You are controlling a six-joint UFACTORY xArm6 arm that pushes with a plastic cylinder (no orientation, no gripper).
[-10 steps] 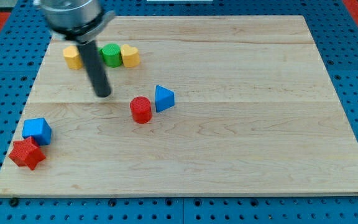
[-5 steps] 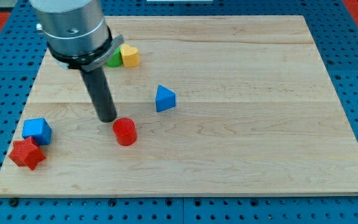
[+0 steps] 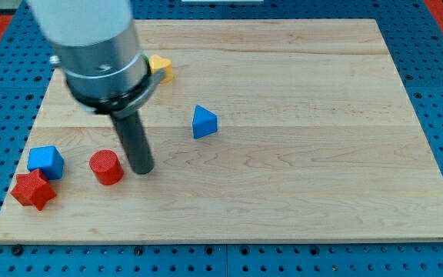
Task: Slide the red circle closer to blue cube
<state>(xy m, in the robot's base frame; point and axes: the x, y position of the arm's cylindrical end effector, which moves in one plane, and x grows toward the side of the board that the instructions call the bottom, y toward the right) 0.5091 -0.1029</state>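
Observation:
The red circle (image 3: 106, 167) lies on the wooden board near the view's lower left. The blue cube (image 3: 45, 161) sits to its left, a short gap away. My tip (image 3: 142, 169) stands just to the right of the red circle, close beside it; I cannot tell if they touch. The rod and arm body rise toward the view's top left and hide part of the board there.
A red star block (image 3: 33, 190) lies just below the blue cube at the board's lower left corner. A blue triangle block (image 3: 203, 122) sits mid-board. A yellow block (image 3: 161, 68) peeks out from behind the arm near the view's top.
The red circle has slid left and down, from beside the blue triangle to near the blue cube. My tip moved toward the board's near edge and ended on the circle's right side.

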